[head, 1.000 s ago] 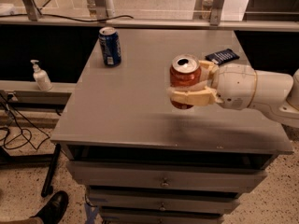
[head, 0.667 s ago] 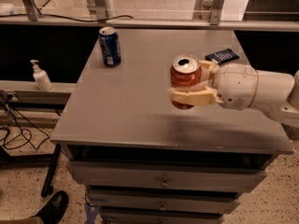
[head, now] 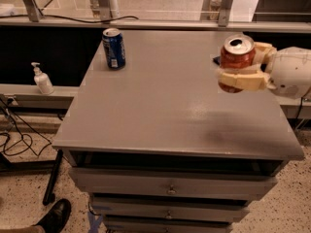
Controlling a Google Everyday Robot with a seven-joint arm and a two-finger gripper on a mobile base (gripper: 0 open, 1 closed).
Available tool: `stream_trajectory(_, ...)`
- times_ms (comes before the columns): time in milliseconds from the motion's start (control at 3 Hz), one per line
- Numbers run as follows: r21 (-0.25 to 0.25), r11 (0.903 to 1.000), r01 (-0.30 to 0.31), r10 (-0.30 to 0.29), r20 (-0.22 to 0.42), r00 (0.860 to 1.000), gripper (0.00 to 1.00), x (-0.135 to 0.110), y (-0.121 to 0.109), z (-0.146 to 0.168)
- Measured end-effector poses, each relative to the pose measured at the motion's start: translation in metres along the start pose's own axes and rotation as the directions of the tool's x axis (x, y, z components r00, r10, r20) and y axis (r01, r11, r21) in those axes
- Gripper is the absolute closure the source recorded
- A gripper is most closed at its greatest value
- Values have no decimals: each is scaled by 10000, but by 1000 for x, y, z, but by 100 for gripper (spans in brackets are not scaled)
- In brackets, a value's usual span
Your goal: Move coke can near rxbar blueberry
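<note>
The coke can point(head: 236, 55), red-orange with an opened silver top, is held upright above the right side of the grey table point(head: 160, 106). My gripper point(head: 240, 64) comes in from the right and is shut on the can, with one cream finger point(head: 243, 79) wrapped across its lower front. The rxbar blueberry is almost fully hidden behind the can. Only a dark sliver point(head: 215, 59) shows at the can's left edge, near the table's far right.
A blue can point(head: 114, 48) stands upright at the table's far left corner. A soap pump bottle point(head: 43, 80) sits on a ledge to the left of the table. Drawers point(head: 170, 188) run below the tabletop. A black shoe point(head: 56, 216) and cables are on the floor at lower left.
My gripper has carried the coke can to the right and farther back. The can now covers the rxbar, which was in plain view before. The blue can has not moved.
</note>
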State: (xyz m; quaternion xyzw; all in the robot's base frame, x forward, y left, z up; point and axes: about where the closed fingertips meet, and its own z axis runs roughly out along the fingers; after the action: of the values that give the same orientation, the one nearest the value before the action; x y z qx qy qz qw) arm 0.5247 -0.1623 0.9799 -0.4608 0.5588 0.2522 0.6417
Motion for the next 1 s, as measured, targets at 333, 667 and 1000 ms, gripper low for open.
stream_trajectory(333,1304,9902,505,-467,-323,9984,100,-7,-51,-44)
stream_trajectory(667,1303,9902,506,-467,-323,9984,100,-7,-51,-44)
stream_trajectory(1000,1670,9853,365,-309,-355,9989,100,0,-69,-40)
